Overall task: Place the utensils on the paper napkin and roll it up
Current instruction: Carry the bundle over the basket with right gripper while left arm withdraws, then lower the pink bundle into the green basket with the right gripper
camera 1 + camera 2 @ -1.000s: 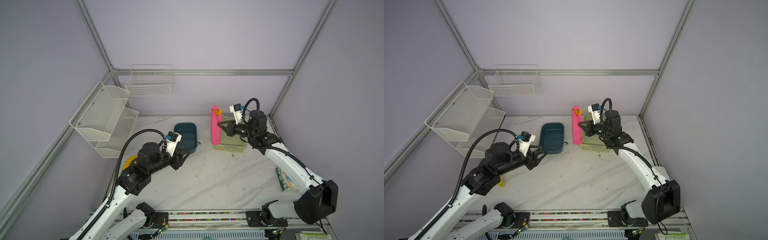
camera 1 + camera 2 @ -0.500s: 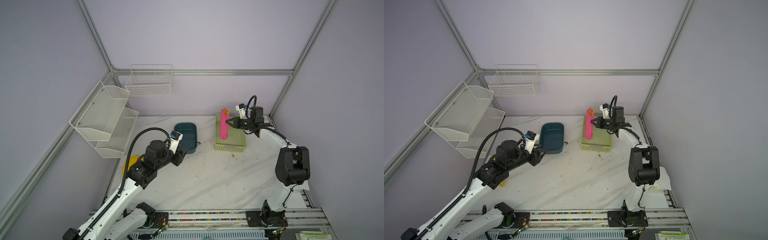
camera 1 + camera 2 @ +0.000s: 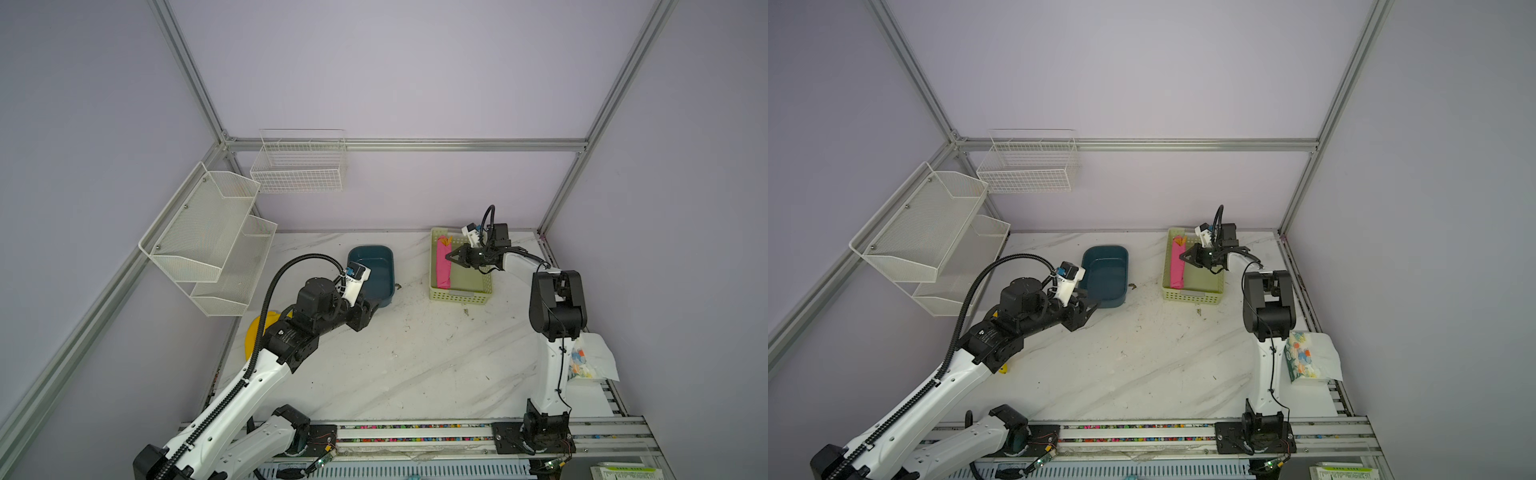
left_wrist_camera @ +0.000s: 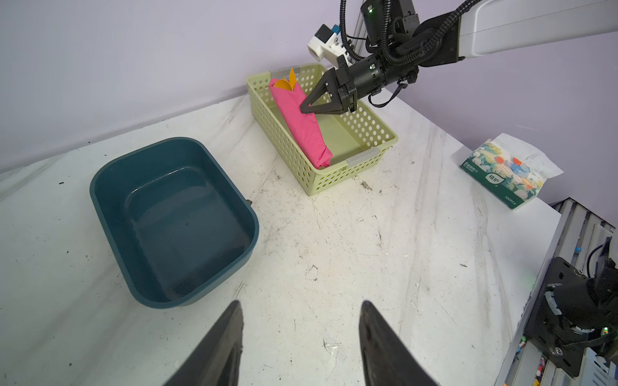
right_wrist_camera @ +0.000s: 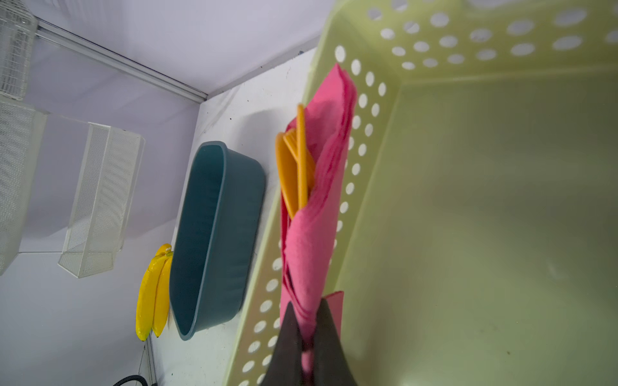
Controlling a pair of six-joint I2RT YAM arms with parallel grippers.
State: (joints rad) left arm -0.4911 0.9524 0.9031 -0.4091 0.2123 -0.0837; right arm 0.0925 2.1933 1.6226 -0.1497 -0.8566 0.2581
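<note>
Tabletop (image 4: 368, 240), near side: the left claw (image 4: 300, 304) hangs above the surface, jaws parted, empty. Beyond it, left of centre, sits the blue tub (image 4: 95, 200). Toward the far-right corner, the green basket (image 4: 284, 147) holds the paper napkin (image 4: 301, 130), rolled, along its left wall. The utensils (image 4: 287, 83) protrude from the roll's far end. The right claw (image 4: 304, 109) is pinched closed on the napkin.

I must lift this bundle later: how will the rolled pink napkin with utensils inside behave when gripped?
Probably stiff lengthwise, since the utensils run inside the paper napkin. The paper crumples where the right gripper pinches it, so it might loosen or tear. The utensils stick out of an open end and could slide out if tipped.
</note>
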